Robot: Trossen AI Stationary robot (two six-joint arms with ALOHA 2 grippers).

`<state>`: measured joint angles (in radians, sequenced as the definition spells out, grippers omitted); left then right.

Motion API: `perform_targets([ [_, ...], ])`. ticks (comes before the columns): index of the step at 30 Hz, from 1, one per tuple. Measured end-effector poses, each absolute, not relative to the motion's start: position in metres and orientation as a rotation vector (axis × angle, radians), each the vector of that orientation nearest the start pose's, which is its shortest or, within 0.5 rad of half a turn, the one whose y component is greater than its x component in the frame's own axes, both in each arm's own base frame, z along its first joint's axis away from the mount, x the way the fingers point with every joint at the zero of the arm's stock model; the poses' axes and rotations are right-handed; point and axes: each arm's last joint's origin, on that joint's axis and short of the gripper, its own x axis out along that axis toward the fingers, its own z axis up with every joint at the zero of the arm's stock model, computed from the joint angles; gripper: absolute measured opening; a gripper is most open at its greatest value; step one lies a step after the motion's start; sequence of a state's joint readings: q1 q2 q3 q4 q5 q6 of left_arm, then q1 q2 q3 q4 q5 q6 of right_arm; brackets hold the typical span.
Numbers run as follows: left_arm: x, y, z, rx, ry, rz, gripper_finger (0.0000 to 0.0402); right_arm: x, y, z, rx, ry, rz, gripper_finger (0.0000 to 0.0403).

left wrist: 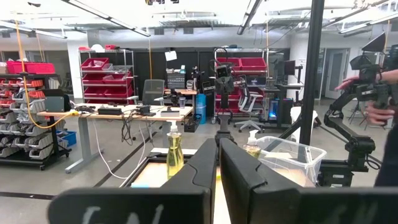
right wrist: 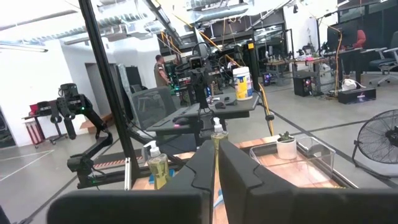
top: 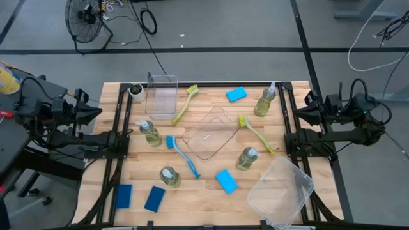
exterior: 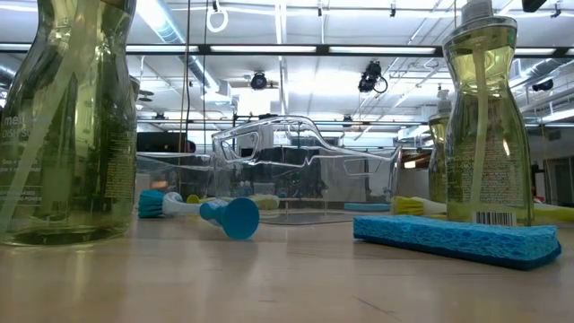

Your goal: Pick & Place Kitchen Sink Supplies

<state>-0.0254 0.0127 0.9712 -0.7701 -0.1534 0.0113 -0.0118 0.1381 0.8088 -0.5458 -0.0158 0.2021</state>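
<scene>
Looking down, high view: the wooden table (top: 204, 191) carries everything, and both arms are parked at its side edges.
Left gripper (top: 96, 114): beyond the table's left edge, fingers pressed together, holding nothing.
Right gripper (top: 299, 115): over the right edge, likewise pressed together and empty.
Bottles: four stand upright, one left of centre (top: 151, 133), one near the front (top: 170, 176), one right of centre (top: 247, 158), one at the back right (top: 264, 101).
Sponges: two side by side at the front left corner (top: 123, 195) (top: 154, 199), one in front of the flat tray (top: 225, 181), one at the back (top: 236, 94).
Brushes: blue brush (top: 183, 155) just left of the clear flat tray (top: 211, 133); one yellow-green brush (top: 185, 103) behind the tray, another (top: 255, 132) at its right.
Bins: one clear bin (top: 161, 96) at the back left, a larger one (top: 281, 190) at the front right corner.
Low view: blue brush handle end (exterior: 230, 216) between a near bottle (exterior: 67, 117) and a sponge (exterior: 456, 240).
Left wrist view: closed fingers (left wrist: 214, 171) point across the table.
Right wrist view: closed fingers (right wrist: 214, 171), nothing between them.
</scene>
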Motion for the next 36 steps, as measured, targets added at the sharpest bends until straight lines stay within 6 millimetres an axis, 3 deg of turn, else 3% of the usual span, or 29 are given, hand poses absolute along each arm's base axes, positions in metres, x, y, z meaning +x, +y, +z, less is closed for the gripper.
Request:
perform_targets([
  [19, -0.058, 0.006, 0.360, -0.006, -0.187, 0.128, 0.0025, 0.011, 0.000, 0.350, 0.240, -0.118, 0.018, 0.0025],
  [36, -0.058, 0.006, 0.360, -0.006, -0.188, 0.129, 0.0026, 0.050, -0.002, 0.306, 0.131, 0.085, -0.051, 0.0025],
])
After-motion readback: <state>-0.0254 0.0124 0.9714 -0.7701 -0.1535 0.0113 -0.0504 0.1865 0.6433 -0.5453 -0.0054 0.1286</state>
